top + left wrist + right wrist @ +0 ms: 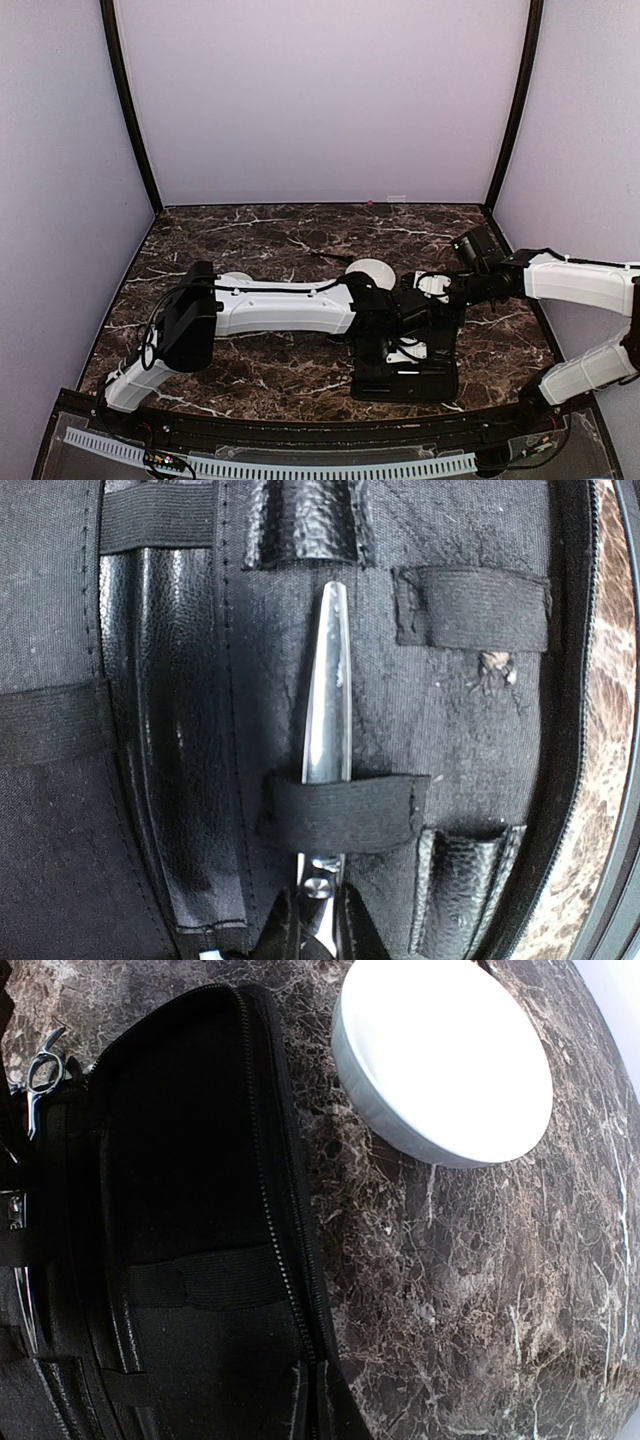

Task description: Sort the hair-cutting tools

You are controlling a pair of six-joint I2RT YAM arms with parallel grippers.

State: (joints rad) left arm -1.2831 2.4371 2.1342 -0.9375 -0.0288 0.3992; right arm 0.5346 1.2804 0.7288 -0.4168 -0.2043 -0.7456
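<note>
The scissors [326, 680] lie inside the open black case [190, 1160]. Their closed silvery blades are tucked under an elastic band [340, 810], and the tip points at a leather pocket above. The left gripper [316, 932] is down on them. Its dark fingertips stand tight on either side of the shank just below the pivot screw, so it looks to be pinching the pair, about to let go of it with its blades under the band. A silvery ring handle [40, 1068] shows at the case's edge in the right wrist view; I cannot tell whether it belongs to the same pair.

The case sits on the marble table [480, 1290] toward the near edge, right of centre. The right gripper [430, 290] hangs over its far side with jaws closed, and nothing shows in them.

Just beyond the case stands a white bowl [400, 1130], with nothing visible in it through the glare. A second bowl [236, 279] peeks out behind the left arm, further left.

By my reading the sorting is under way: no tool is seen in either bowl, and this pair is under its band.
</note>
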